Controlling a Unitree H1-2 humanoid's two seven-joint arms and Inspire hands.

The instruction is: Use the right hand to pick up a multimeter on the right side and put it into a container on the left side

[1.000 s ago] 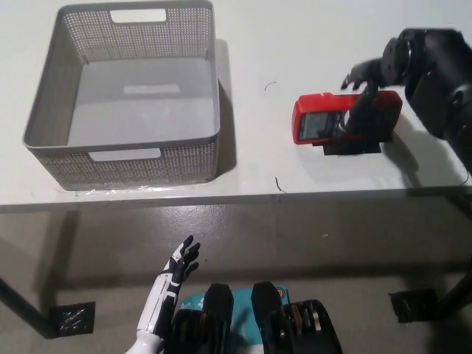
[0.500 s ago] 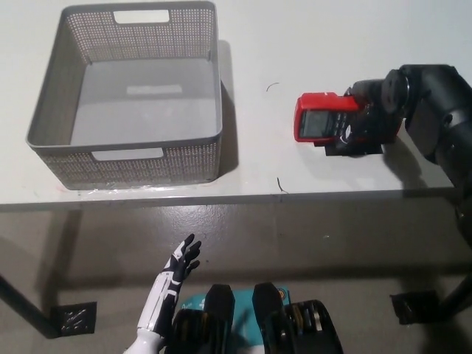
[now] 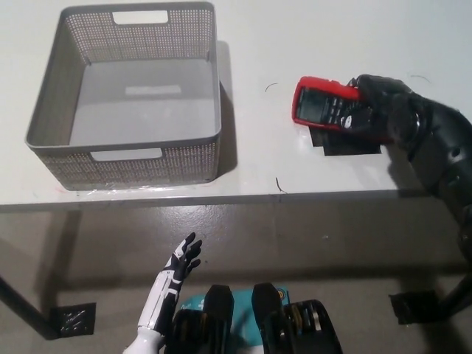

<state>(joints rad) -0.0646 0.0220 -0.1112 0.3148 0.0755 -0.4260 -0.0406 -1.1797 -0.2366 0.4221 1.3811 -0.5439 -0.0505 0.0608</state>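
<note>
A red multimeter [image 3: 318, 104] with a dark screen sits at the right of the white table [image 3: 295, 169], tilted up off a black patch [image 3: 351, 142]. My black right hand [image 3: 376, 109] is wrapped around its right end, fingers closed on the casing. The grey perforated container [image 3: 133, 96] stands at the left of the table with nothing inside. My white left hand [image 3: 177, 271] rests low at the bottom left, below the table edge, fingers spread and holding nothing.
Small dark marks lie on the table between container and multimeter. The table's front edge [image 3: 236, 200] runs across the middle of the view, with floor below it.
My right hand came down from above the multimeter and closed on its right end. The multimeter has tipped and lifted slightly off the black patch. The left hand has stayed still.
</note>
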